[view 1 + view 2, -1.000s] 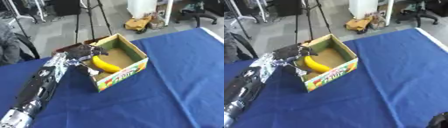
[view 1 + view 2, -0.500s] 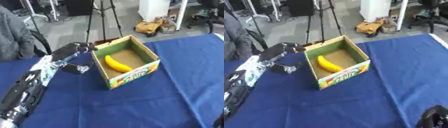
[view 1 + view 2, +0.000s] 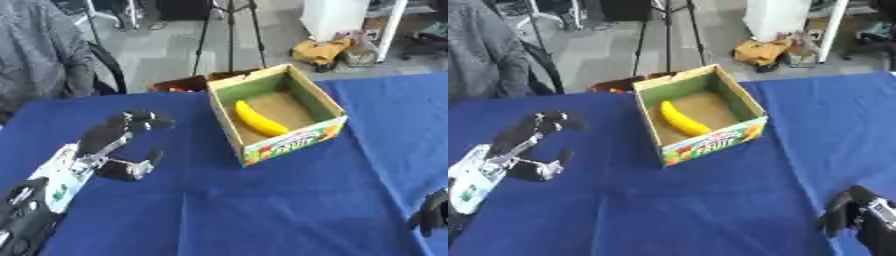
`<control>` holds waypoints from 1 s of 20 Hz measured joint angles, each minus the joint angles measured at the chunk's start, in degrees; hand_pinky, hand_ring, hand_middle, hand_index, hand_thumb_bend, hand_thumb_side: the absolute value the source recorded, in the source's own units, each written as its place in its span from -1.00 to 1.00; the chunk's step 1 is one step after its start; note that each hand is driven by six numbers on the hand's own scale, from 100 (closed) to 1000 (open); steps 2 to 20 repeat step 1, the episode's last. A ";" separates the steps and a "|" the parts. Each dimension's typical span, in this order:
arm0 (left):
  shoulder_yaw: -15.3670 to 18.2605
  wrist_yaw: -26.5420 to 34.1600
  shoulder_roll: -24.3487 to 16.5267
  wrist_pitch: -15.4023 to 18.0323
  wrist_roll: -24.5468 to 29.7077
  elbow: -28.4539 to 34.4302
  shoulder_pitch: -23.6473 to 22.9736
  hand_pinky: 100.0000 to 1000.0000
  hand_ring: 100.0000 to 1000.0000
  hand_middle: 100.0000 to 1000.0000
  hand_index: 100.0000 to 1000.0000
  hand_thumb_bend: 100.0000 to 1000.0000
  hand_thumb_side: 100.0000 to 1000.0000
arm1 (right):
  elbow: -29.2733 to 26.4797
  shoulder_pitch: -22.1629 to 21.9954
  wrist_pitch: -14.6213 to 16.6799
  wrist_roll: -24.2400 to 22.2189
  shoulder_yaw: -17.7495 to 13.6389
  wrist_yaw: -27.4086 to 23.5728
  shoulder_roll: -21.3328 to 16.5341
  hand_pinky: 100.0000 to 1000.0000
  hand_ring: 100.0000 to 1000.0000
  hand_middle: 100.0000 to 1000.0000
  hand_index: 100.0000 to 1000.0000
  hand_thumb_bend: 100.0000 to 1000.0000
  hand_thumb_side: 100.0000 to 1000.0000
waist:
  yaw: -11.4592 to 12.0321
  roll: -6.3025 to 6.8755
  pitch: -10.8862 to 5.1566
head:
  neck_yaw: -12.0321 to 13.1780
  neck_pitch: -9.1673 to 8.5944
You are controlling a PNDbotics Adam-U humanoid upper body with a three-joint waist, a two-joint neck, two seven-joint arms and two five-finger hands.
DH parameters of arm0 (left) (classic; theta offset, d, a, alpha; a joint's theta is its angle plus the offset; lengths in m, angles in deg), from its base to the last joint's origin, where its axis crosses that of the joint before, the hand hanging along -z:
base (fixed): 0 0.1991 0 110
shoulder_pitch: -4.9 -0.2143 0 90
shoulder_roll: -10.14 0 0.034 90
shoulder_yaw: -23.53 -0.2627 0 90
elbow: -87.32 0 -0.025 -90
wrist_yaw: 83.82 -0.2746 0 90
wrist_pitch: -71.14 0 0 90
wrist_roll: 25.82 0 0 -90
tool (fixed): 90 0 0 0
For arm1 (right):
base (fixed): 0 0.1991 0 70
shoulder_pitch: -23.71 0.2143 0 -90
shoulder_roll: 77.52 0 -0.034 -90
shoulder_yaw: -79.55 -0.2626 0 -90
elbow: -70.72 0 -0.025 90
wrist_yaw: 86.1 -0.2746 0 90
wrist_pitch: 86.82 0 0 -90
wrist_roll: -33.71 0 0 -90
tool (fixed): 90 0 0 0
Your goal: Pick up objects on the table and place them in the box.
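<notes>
1. One banana (image 3: 260, 119) lies slantwise on the floor of the one cardboard box (image 3: 294, 139), which stands open on the blue worktop (image 3: 262, 210).
2. The left hand (image 3: 118, 142) hangs over the cloth well to the left of the box — fingers (image 3: 131, 122) relaxed and spread, thumb out, nothing in them.
3. The right hand (image 3: 859, 217) shows only at the lower right corner; I cannot tell how its fingers stand.
4. Judged from this, the placing step is done for the banana, and the hand is clear of the box.
5. Next would be a further object to pick — yet none shows on the cloth, so the task looks close to finished.
</notes>
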 measured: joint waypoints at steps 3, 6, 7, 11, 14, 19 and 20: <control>-0.01 0.88 0.60 -0.52 0.73 1.45 -1.36 0.35 0.18 0.31 0.80 -1.00 0.38 | 0.02 -0.04 0.00 0.00 0.00 -0.02 0.00 -0.07 -0.38 -0.50 0.04 -1.00 0.57 | 0.04 -0.17 -0.04 | -0.11 0.16; -0.01 0.88 0.60 -0.52 0.73 1.45 -1.36 0.35 0.18 0.31 0.80 -1.00 0.38 | 0.02 -0.04 0.00 0.00 0.00 -0.02 0.00 -0.07 -0.38 -0.50 0.04 -1.00 0.57 | 0.04 -0.17 -0.04 | -0.11 0.16; -0.01 0.88 0.60 -0.52 0.73 1.45 -1.36 0.35 0.18 0.31 0.80 -1.00 0.38 | 0.02 -0.04 0.00 0.00 0.00 -0.02 0.00 -0.07 -0.38 -0.50 0.04 -1.00 0.57 | 0.04 -0.17 -0.04 | -0.11 0.16; -0.01 0.88 0.60 -0.52 0.73 1.45 -1.36 0.35 0.18 0.31 0.80 -1.00 0.38 | 0.02 -0.04 0.00 0.00 0.00 -0.02 0.00 -0.07 -0.38 -0.50 0.04 -1.00 0.57 | 0.04 -0.17 -0.04 | -0.11 0.16; -0.01 0.88 0.60 -0.52 0.73 1.45 -1.36 0.35 0.18 0.31 0.80 -1.00 0.38 | 0.02 -0.04 0.00 0.00 0.00 -0.02 0.00 -0.07 -0.38 -0.50 0.04 -1.00 0.57 | 0.04 -0.17 -0.04 | -0.11 0.16; -0.01 0.88 0.60 -0.52 0.73 1.45 -1.36 0.35 0.18 0.31 0.80 -1.00 0.38 | 0.02 -0.04 0.00 0.00 0.00 -0.02 0.00 -0.07 -0.38 -0.50 0.04 -1.00 0.57 | 0.04 -0.17 -0.04 | -0.11 0.16; -0.01 0.88 0.60 -0.52 0.73 1.45 -1.36 0.35 0.18 0.31 0.80 -1.00 0.38 | 0.02 -0.04 0.00 0.00 0.00 -0.02 0.00 -0.07 -0.38 -0.50 0.04 -1.00 0.57 | 0.04 -0.17 -0.04 | -0.11 0.16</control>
